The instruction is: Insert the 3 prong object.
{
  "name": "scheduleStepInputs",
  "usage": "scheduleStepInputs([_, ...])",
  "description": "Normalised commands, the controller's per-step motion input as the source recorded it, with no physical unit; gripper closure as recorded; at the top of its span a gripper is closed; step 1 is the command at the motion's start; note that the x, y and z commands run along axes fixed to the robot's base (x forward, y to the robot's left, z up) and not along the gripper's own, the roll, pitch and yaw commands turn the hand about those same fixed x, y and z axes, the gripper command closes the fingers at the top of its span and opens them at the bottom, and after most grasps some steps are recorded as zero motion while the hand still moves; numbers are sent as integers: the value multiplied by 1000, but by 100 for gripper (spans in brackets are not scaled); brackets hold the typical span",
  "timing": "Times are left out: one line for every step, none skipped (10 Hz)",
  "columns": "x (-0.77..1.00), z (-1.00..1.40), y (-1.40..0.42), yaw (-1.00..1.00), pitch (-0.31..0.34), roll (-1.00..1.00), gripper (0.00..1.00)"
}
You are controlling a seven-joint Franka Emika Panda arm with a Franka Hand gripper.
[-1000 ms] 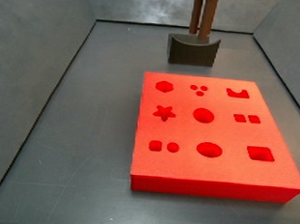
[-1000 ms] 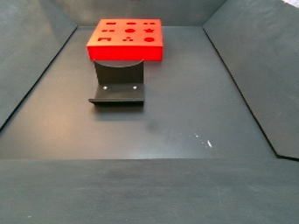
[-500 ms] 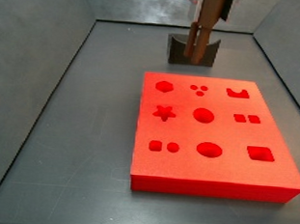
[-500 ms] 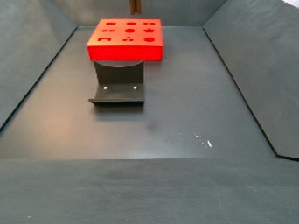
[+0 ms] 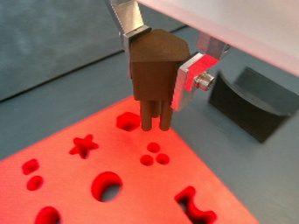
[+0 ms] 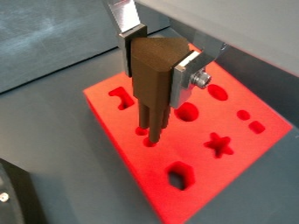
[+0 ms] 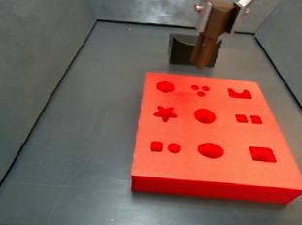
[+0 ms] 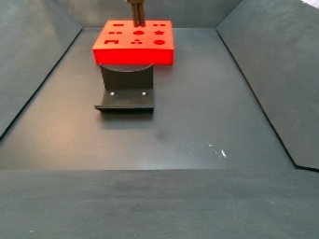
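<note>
My gripper (image 5: 160, 57) is shut on the 3 prong object (image 5: 152, 83), a brown peg with three thin prongs pointing down. It hangs over the far edge of the red board (image 5: 117, 166), its prongs well above the surface, between the hexagon hole (image 5: 126, 121) and the three-dot hole (image 5: 153, 156). In another wrist view the gripper (image 6: 156, 61) holds the peg (image 6: 149, 87) over the board (image 6: 233, 166). In both side views the peg (image 7: 211, 36) (image 8: 137, 11) shows above the board's (image 7: 215, 177) (image 8: 134, 56) far edge.
The dark fixture (image 7: 186, 51) stands on the floor just behind the board, also in a side view (image 8: 126, 98) and a wrist view (image 5: 260, 103). Grey walls enclose the floor on the sides.
The gripper has lowered the peg almost straight down toward the red board. It has come into sight at the top of a side view.
</note>
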Motion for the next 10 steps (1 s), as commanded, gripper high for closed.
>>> scheduleStepInputs([403,-211,66,71,-26,-126,100])
scheduleStepInputs([234,-186,0,449,-189,-101,100])
scheduleStepInputs([0,-51,0,563,-343,-101,100])
scheduleStepInputs([0,0,0,549,-350,-21,100])
scheduleStepInputs([-63,134,-140,420,-309,106,100])
scheduleStepInputs([0,60,-117,163,-179,239,100])
scheduleStepInputs([0,0,-231,0,-153,359,100])
scheduleStepInputs([57,-43,-194,0,-64,396,100])
scheduleStepInputs([149,-229,-189,-123,0,370,100])
scheduleStepInputs([243,-380,-63,-260,63,236,100])
